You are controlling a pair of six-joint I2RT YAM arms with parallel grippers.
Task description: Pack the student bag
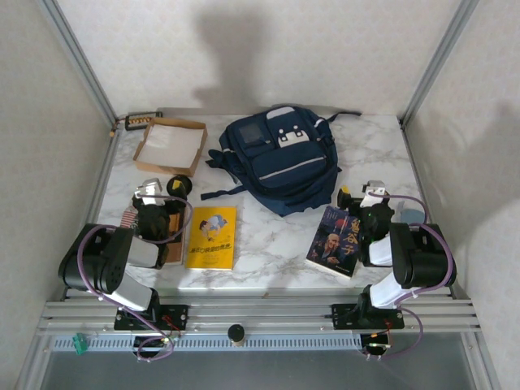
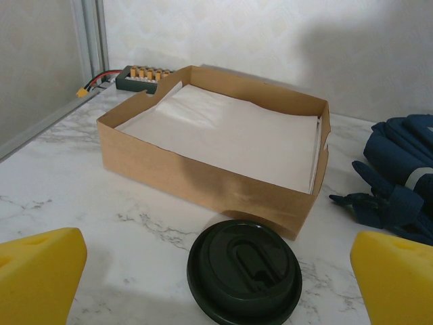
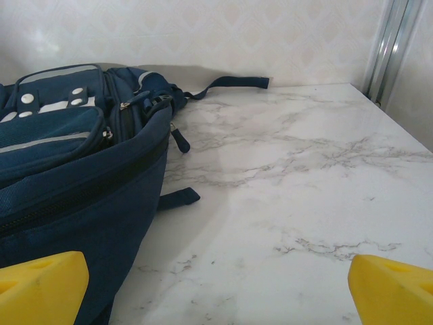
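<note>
The student bag [image 1: 276, 158] is a navy backpack lying flat in the middle of the table, white patches toward the back, straps trailing to its left. Its side [image 3: 67, 169] rises just left of my right gripper [image 3: 216, 284], which is open over bare marble; from above that gripper [image 1: 361, 193] stands off the bag's right edge. My left gripper [image 1: 159, 188] is open too, and a black cup lid [image 2: 243, 271] lies flat on the table between its yellow pads [image 2: 40, 274]. A corner of the bag [image 2: 399, 176] lies at the right in the left wrist view.
A shallow brown cardboard box [image 1: 169, 145] lined with white paper sits at the back left, right behind the lid. A yellow book [image 1: 213, 237] and a dark book [image 1: 335, 240] lie near the front. A brown notebook [image 1: 172, 252] lies under the left arm. A connector block [image 2: 142, 76] sits behind the box.
</note>
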